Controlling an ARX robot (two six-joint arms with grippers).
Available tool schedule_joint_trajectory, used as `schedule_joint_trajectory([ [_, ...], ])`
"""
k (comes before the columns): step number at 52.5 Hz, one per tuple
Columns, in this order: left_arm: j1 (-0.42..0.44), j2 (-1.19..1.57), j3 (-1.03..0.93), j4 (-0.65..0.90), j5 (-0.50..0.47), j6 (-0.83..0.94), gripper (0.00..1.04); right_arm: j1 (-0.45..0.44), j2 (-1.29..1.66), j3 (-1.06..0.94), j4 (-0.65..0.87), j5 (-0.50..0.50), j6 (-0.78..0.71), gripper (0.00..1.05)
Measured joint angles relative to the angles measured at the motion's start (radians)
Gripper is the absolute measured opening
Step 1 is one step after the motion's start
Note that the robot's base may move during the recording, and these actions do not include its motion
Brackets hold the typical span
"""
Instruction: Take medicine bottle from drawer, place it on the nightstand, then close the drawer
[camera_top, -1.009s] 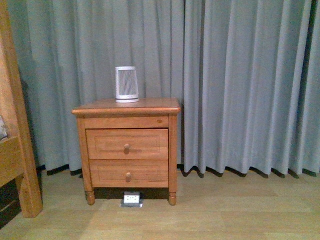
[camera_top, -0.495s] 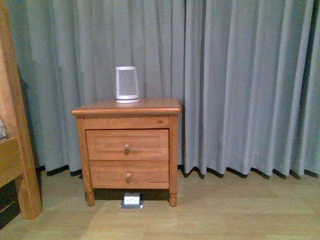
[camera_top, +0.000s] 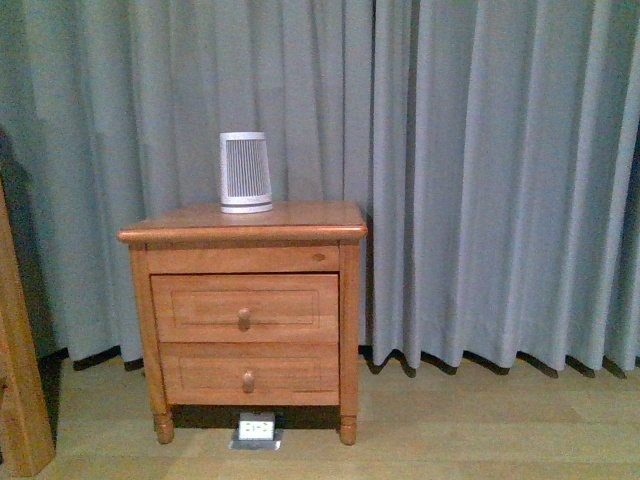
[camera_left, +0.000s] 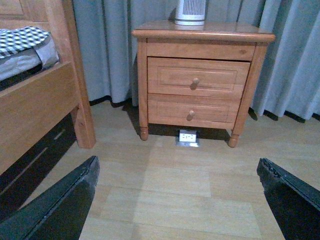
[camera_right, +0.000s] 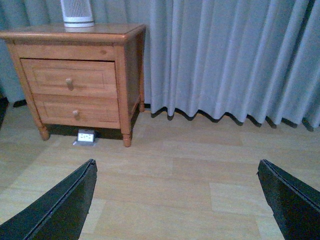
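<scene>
The left end effector (camera_left: 177, 162) and right end effector (camera_right: 176, 162) are held wide apart, empty. The upper honey-wood knobbed drawer (camera_top: 245, 308) is seen shut in the orange-brown wooden nightstand (camera_top: 300, 213), lower left of the front view.

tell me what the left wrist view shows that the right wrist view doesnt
Only the left wrist view: the bed frame with checked bedding, and the open left gripper. Only the right wrist view: the side panel of the nightstand, the long curtain stretch past it, and the open right gripper. Both: the nightstand with the drawer and lower drawer shut, the ribbed device on top, the floor socket underneath. Neither shows the medicine bottle.
</scene>
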Motion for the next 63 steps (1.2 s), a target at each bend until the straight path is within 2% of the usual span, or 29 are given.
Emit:
schedule_joint_trajectory([
  [37,0.0,0.0,0.0,0.0,-0.001,0.0,0.98,0.0,0.0,0.0,0.0,0.0,0.0,0.98],
  [42,-0.024,0.104,0.063,-0.171,-0.099,-0.065,0.98,0.0,0.0,0.0,0.0,0.0,0.0,0.98],
  [44,-0.024,0.169,0.074,-0.178,-0.1,-0.077,0.98,0.0,0.0,0.0,0.0,0.0,0.0,0.98],
  [51,0.004,0.388,0.078,0.035,-0.069,-0.074,0.98,0.0,0.0,0.0,0.0,0.0,0.0,0.98],
  [58,0.013,0.739,0.124,0.408,-0.074,-0.031,0.98,0.0,0.0,0.0,0.0,0.0,0.0,0.98],
  [63,-0.012,1.122,0.247,0.723,-0.091,-0.006,0.98,0.0,0.0,0.0,0.0,0.0,0.0,0.98],
])
